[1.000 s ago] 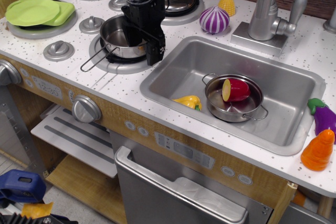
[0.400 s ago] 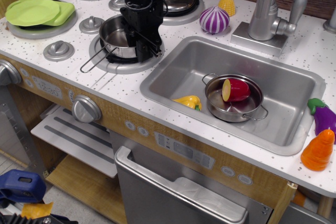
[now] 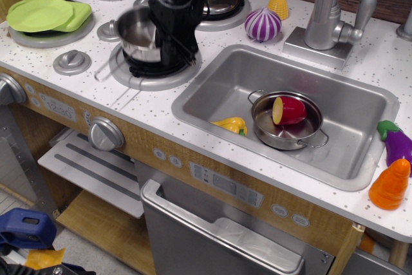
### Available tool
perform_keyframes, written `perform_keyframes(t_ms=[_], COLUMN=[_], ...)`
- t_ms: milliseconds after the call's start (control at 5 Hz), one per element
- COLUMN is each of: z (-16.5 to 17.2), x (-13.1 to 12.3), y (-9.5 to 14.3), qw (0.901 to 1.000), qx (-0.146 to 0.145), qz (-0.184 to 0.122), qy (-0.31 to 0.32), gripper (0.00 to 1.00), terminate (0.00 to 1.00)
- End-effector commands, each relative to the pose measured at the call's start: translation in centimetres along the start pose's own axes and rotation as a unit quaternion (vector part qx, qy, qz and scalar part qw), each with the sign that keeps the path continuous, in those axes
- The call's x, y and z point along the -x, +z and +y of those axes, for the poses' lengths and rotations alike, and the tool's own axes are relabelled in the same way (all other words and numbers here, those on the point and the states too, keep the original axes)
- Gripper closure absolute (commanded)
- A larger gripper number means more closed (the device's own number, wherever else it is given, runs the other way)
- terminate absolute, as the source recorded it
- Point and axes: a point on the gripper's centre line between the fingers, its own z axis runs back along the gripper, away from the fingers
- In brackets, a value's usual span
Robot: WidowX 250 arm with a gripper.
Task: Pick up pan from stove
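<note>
The black gripper is clamped on the right-hand wall of the small, round, shiny steel pan, which hangs tilted just above the black spiral coil at the near side of the white speckled toy stove. To finish well, I would raise it straight up, slowly, keeping the rim level so the 1-sided grip does not slip. The fingertips are hidden behind the gripper body, and the thin wire handle is blurred, so its exact line is hard to trace.
</note>
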Motion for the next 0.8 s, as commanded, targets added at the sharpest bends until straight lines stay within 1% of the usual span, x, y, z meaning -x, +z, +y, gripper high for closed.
perform_keyframes(t_ms=[0,200,400,600], z=[3.0,3.3,3.3,2.9], x=[-1.6,-1.7,-1.8,-1.7], y=[5.3,6.0,6.3,6.5], qw=[0.9991,0.9997,0.9997,0.9997], qx=[-0.031,-0.009,0.012,0.011], qz=[-0.029,-0.022,-0.018,-0.018], qy=[0.000,0.003,0.008,0.014], gripper=[1.00,1.00,0.00,1.00], terminate=[0.00,0.00,0.00,0.00])
